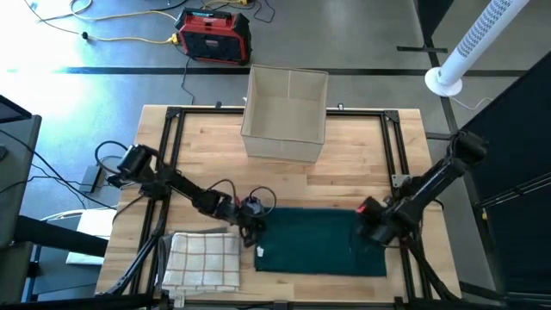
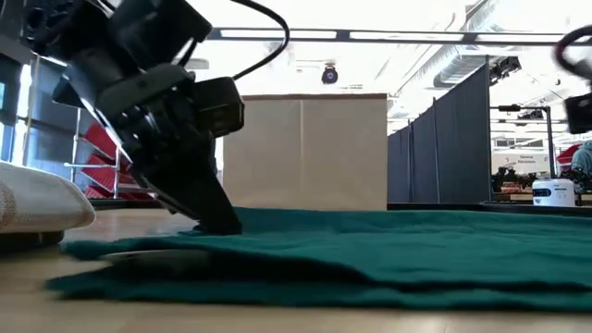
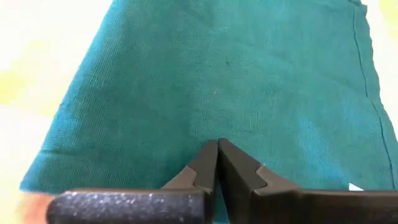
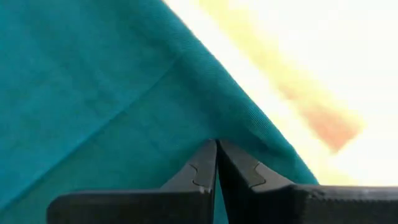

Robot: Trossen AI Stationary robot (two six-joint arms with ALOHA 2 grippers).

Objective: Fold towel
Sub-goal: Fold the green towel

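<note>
A dark green towel [image 1: 323, 241] lies flat on the wooden table near its front edge, in more than one layer. A fold line shows in the right wrist view. My left gripper [image 1: 256, 226] is shut at the towel's left edge, near the far left corner, slanting down. In the low view its fingers [image 2: 220, 220] stand on the cloth. My right gripper [image 1: 372, 226] is shut near the towel's far right corner, pointing steeply down. My left gripper has its shut fingertips [image 3: 208, 155] on the towel's left margin [image 3: 217, 127], slanting down from the table's left side. The cloth lies flat on the table around them; how many layers are between the tips cannot be told. My right gripper has its shut fingertips [image 4: 205, 158] on the towel just inside its right edge [image 4: 249, 127], coming from above. The towel lies on the table there, and the layers caught cannot be told.
A folded white checked cloth [image 1: 202, 258] lies at the near left, beside the green towel. A beige open box [image 1: 286, 112] stands at the far middle of the table. Black frame rails [image 1: 172, 155] run along the table's sides.
</note>
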